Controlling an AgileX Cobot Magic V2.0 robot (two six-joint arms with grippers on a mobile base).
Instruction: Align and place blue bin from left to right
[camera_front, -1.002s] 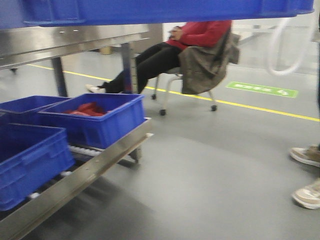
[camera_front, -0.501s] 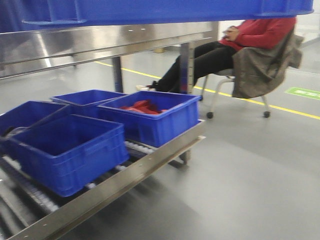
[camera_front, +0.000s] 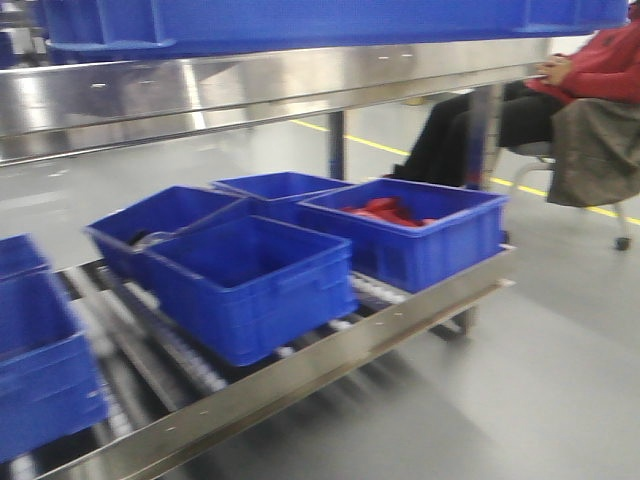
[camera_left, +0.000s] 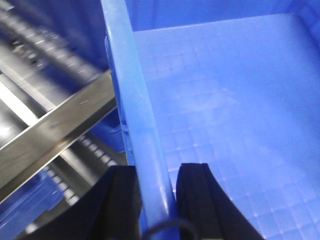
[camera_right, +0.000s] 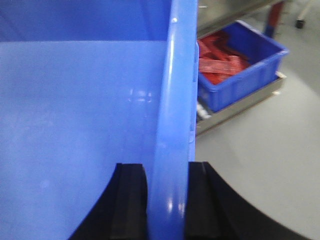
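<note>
The blue bin (camera_front: 330, 22) sat at the top of the front view, just over the rack's stainless upper shelf (camera_front: 250, 85); whether it touched the shelf could not be told. The left gripper (camera_left: 156, 197) straddled one side wall, its black fingers (camera_left: 122, 195) pinching the flanged rim from inside and outside. The right gripper (camera_right: 167, 200) clamped the opposite rim the same way. The bin looked empty, so it was probably light but wide: stiff moulded plastic with a smooth, possibly slippery rim. Holding both opposite walls seemed the sound way to keep it level. Below, a smaller bin of red parts (camera_front: 420, 235) rested on the roller shelf (camera_front: 300, 370).
</note>
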